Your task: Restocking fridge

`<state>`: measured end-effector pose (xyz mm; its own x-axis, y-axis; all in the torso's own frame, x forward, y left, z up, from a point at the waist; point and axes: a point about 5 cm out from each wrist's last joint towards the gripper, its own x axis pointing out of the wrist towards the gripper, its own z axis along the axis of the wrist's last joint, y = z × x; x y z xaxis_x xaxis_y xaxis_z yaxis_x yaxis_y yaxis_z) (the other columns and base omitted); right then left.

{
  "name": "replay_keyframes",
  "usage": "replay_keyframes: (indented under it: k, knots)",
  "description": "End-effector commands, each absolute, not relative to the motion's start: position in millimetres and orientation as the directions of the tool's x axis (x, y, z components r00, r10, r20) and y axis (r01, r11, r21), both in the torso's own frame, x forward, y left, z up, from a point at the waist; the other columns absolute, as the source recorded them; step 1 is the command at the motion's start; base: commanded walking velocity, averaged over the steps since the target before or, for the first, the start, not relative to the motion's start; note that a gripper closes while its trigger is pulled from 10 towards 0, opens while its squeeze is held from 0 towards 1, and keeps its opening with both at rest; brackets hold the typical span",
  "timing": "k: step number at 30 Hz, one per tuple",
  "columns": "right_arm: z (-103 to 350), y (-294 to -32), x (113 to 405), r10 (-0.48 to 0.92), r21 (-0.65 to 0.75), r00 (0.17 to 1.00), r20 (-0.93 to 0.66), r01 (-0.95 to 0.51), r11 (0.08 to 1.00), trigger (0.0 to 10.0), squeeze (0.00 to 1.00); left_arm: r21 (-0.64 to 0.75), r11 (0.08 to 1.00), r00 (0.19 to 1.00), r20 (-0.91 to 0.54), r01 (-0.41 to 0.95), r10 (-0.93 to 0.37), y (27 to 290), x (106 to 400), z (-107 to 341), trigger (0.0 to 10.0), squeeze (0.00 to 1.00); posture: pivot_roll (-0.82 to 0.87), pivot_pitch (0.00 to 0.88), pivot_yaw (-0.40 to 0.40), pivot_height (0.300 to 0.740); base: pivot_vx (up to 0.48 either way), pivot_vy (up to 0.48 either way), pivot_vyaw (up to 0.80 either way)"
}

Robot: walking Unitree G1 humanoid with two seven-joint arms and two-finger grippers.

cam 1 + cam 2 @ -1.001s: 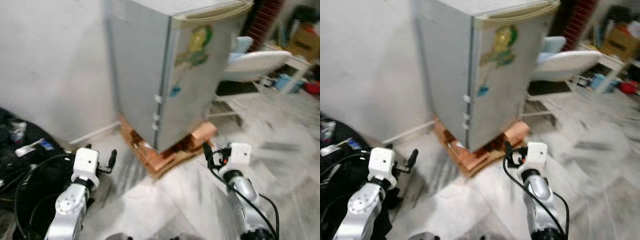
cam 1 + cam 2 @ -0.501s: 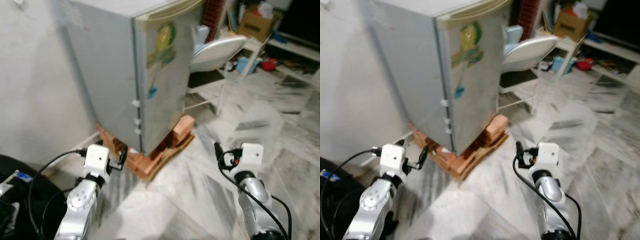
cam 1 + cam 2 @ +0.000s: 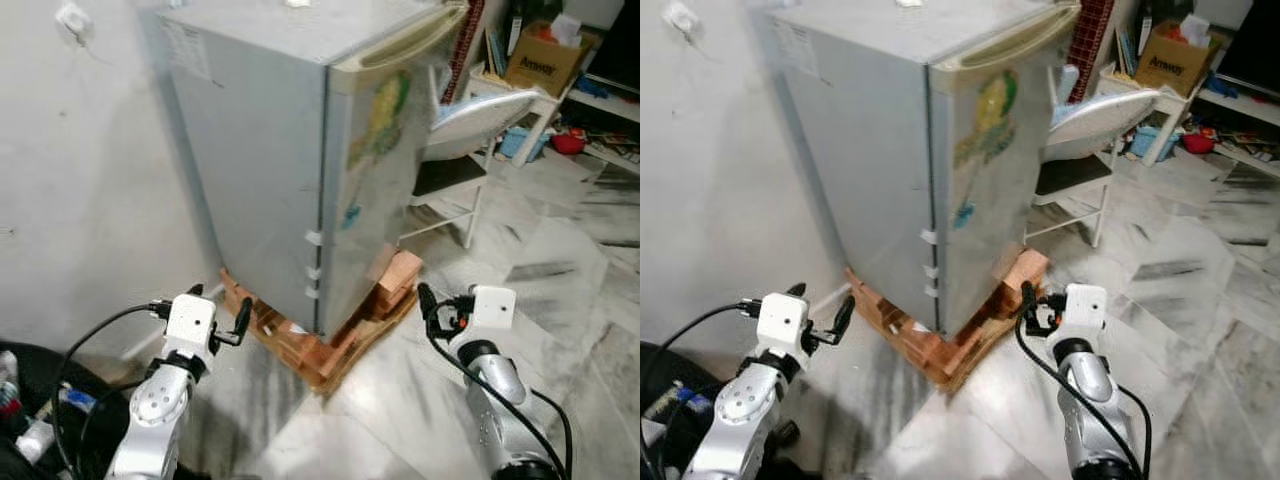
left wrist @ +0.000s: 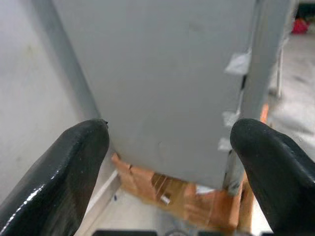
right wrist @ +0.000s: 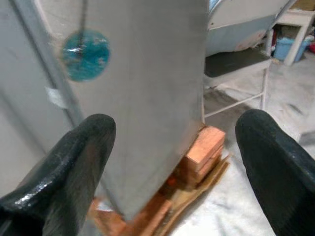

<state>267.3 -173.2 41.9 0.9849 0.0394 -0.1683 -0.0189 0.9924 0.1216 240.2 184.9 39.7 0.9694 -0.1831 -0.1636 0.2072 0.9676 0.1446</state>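
View swung back leftward; closed fridge (image 3: pixel 300 150) ahead between left gripper (image 3: pixel 218 318), right gripper (image 3: pixel 430 305); jaws released.

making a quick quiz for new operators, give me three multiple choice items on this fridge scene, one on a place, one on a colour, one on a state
1. What does the fridge stand on?
A. bricks and boards
B. a metal trolley
C. a carpet

2. What colour is the round sticker low on the fridge door?
A. red
B. teal
C. black

3. How is the fridge door?
A. wide open
B. removed
C. closed

Answers:
1 A, reddish bricks and boards lie under its base.
2 B, the right wrist view shows it teal above the right end effector's left finger.
3 C, the door sits flush; both end effectors, left too, hang open short of it.
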Motion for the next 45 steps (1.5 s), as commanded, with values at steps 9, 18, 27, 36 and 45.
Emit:
replay_keyframes:
  k: [9, 18, 27, 36, 45]
  knots:
    - [43.4, -187.2, 266.5, -0.002, 0.099, 0.986, -0.168, 0.019, 0.995, 10.0, 0.0, 0.136, 0.959, 0.963, -0.139, 0.25, -0.232, 171.5, 244.4, 44.2, 10.0, 0.0, 0.02, 0.0, -0.029, 0.74, 0.0, 0.0, -0.8]
    - [43.0, -186.7, 267.1, 0.002, 0.098, 0.985, -0.17, 0.015, 0.995, 10.0, 0.0, 0.128, 0.957, 0.96, -0.142, 0.261, -0.243, 169.7, 243.6, 43.6, 10.0, 0.0, 0.02, 0.0, -0.031, 0.74, 0.0, 0.0, -0.8]
    - [43.0, -185.5, 267.3, 0.007, 0.094, 0.986, -0.167, 0.008, 0.996, 10.0, 0.0, 0.136, 0.964, 0.968, -0.14, 0.228, -0.209, 174.3, 245.8, 43.1, 10.0, 0.0, 0.03, 0.0, -0.035, 0.74, 0.0, 0.0, -0.78]
    - [42.9, -185.4, 267.1, 0.006, 0.091, 0.986, -0.166, 0.009, 0.996, 10.0, 0.0, 0.144, 0.968, 0.973, -0.134, 0.206, -0.187, 177.3, 247.5, 44.1, 10.0, 0.0, 0.02, 0.0, -0.034, 0.74, 0.09, 0.0, -0.14]
    - [43.8, -185.9, 268.1, 0.003, 0.091, 0.987, -0.159, 0.011, 0.996, 10.0, 0.0, 0.14, 0.968, 0.973, -0.125, 0.209, -0.192, 176.1, 249.3, 45.5, 10.0, 0.0, 0.02, 0.0, -0.033, 0.74, 0.343, 0.0, 0.0]
